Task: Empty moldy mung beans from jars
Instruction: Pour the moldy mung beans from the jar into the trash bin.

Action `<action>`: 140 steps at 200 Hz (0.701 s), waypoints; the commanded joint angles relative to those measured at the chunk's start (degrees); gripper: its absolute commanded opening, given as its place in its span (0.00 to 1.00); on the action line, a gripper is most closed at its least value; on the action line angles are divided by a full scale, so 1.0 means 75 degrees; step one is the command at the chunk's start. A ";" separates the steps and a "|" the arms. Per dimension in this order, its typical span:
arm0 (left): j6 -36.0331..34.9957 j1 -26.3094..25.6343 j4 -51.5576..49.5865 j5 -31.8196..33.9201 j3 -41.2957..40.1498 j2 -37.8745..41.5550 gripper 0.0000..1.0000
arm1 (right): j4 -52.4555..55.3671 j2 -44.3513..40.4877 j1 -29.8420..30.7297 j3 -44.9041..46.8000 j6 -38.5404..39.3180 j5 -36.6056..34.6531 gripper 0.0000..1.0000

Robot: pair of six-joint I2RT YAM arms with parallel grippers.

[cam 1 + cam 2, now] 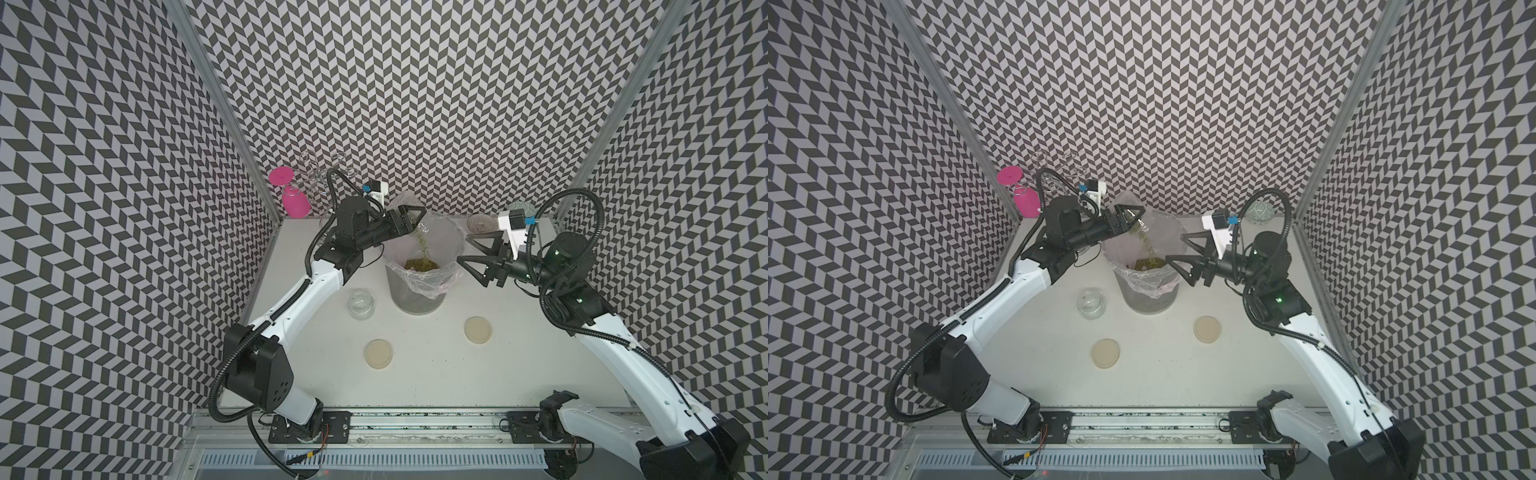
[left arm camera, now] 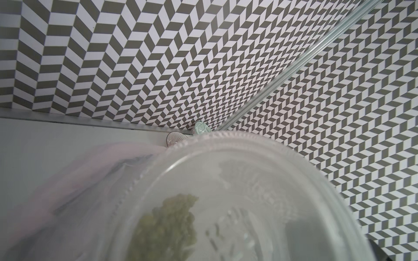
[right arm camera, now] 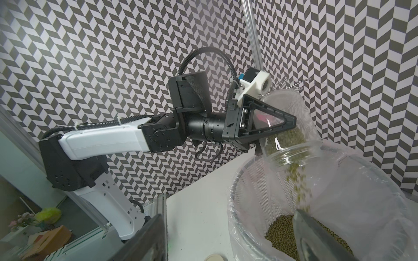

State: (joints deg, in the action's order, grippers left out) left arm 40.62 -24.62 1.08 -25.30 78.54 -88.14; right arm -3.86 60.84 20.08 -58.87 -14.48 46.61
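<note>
My left gripper (image 1: 410, 220) is shut on a clear glass jar (image 3: 287, 126), holding it tilted mouth-down over the mesh bin (image 1: 415, 297) with its plastic liner. Olive-green mung beans (image 3: 298, 180) stream from the jar's mouth onto the heap of beans (image 1: 422, 264) in the bin. Through the jar's base the left wrist view shows a clump of beans (image 2: 167, 223) still inside. My right gripper (image 1: 463, 248) hangs open and empty just right of the bin's rim. A second jar (image 1: 360, 304) stands upright, lidless and empty, left of the bin.
Two cream lids (image 1: 379, 353) (image 1: 478, 329) lie flat on the white table in front of the bin. A pink goblet (image 1: 296, 201) hangs upside down on a wire rack at the back left corner. Two patterned bowls (image 1: 480, 223) (image 1: 1260, 212) sit at the back right.
</note>
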 commanded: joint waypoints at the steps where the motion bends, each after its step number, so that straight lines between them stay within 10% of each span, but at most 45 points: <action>1: -0.0871 -0.0107 0.0397 0.0434 -0.0006 0.0203 0.62 | -0.0226 -0.0236 -0.0040 0.0066 0.0049 -0.0138 0.87; 140: -0.3781 -0.1623 -0.1417 0.4110 0.0905 0.0115 0.64 | -0.0258 -0.0446 -0.0081 0.0372 0.0053 -0.0431 0.88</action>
State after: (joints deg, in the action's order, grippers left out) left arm 17.56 -34.89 -10.00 -2.33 81.89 -88.14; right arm -3.75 59.16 19.94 -56.99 -14.44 44.29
